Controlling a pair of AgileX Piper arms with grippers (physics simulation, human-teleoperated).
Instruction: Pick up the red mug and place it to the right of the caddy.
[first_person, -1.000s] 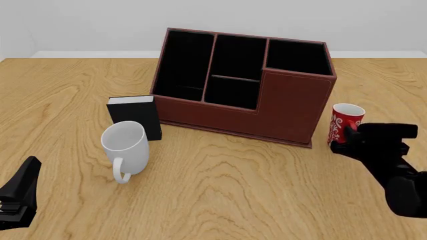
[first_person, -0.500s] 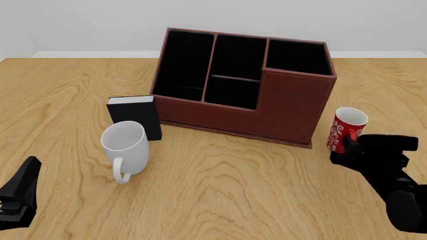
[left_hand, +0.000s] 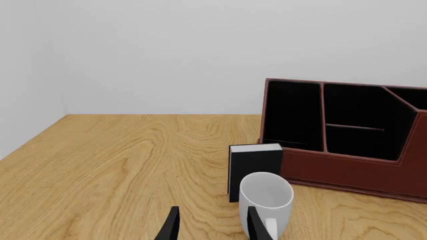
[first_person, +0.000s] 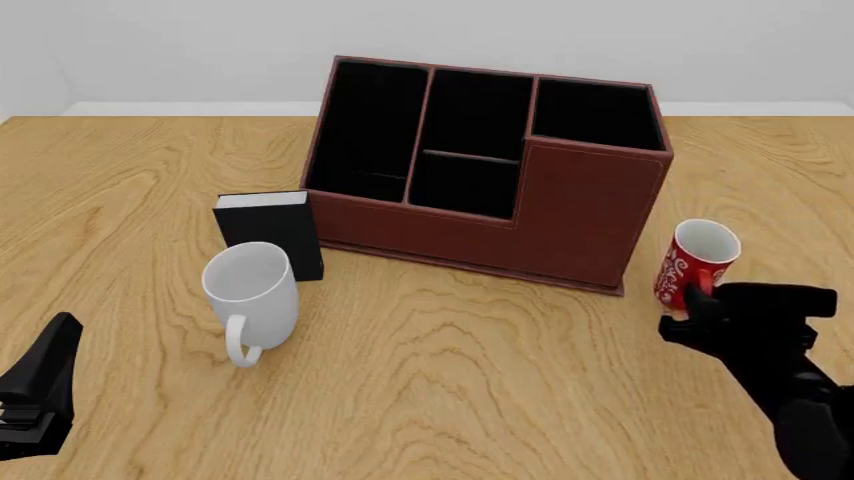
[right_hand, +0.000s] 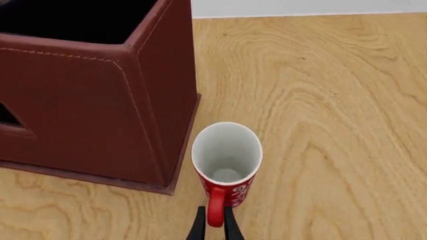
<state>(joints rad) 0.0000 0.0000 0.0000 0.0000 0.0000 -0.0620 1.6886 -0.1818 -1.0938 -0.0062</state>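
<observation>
We have the right pincer (right_hand: 213, 223) closed on the red mug (right_hand: 227, 165) by its handle, the two fingers pinching that thin red loop from either side. The cup body stands just ahead of the fingertips, mouth up and leaning a little, and the caddy (right_hand: 100, 95) sits ahead of the pincer and off to its left, its base lip very near the mug's foot. From the front the mug (first_person: 694, 262) lies to the right of the caddy (first_person: 494, 170), close to its corner; we cannot tell whether its base rests on the surface (first_person: 454, 380) or hangs just above it.

The risk we see is in the grip: a handle pinch gives little hold against turning, so the mug could swing or tip as we lower it. If we let go while it leans, it may topple or roll. Drifting left would knock it against the caddy wall.

Our left pincer (left_hand: 210, 227) is open, holding nothing, with the white mug (left_hand: 267, 202) just ahead of it and to its right.
</observation>
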